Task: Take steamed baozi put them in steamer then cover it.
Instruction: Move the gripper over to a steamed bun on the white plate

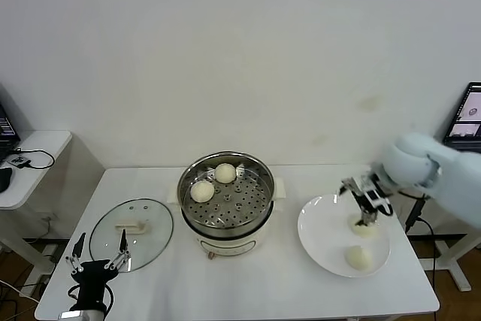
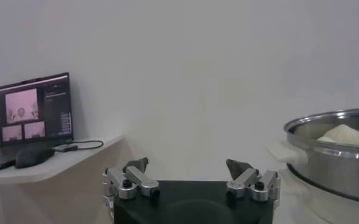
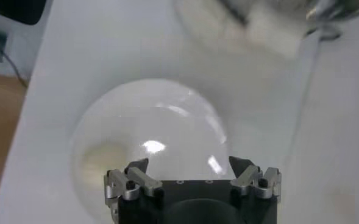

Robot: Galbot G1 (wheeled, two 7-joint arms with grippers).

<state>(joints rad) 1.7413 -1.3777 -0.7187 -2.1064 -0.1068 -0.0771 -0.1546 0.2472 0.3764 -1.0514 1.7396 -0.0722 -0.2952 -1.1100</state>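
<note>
At centre frame the round shiny stainless-steel steamer (image 1: 225, 201) held two cream-white baozi (image 1: 201, 191); two more lay on the flat white plate (image 1: 319, 242) at right, under the open right gripper (image 1: 366, 212). The clear glass cover (image 1: 131, 234) sat lower left by the open, parked left gripper (image 1: 96, 255)

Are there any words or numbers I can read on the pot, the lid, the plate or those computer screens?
None can be read.
Steamer: no words or numbers visible.
Glass lid: no label visible.
White plate: plain, no print.
Laptop screen on the side table: shows small pictures and lines of text, too small and blurred to read.
Screen at the right edge: shows a picture, text too small to read.
</note>
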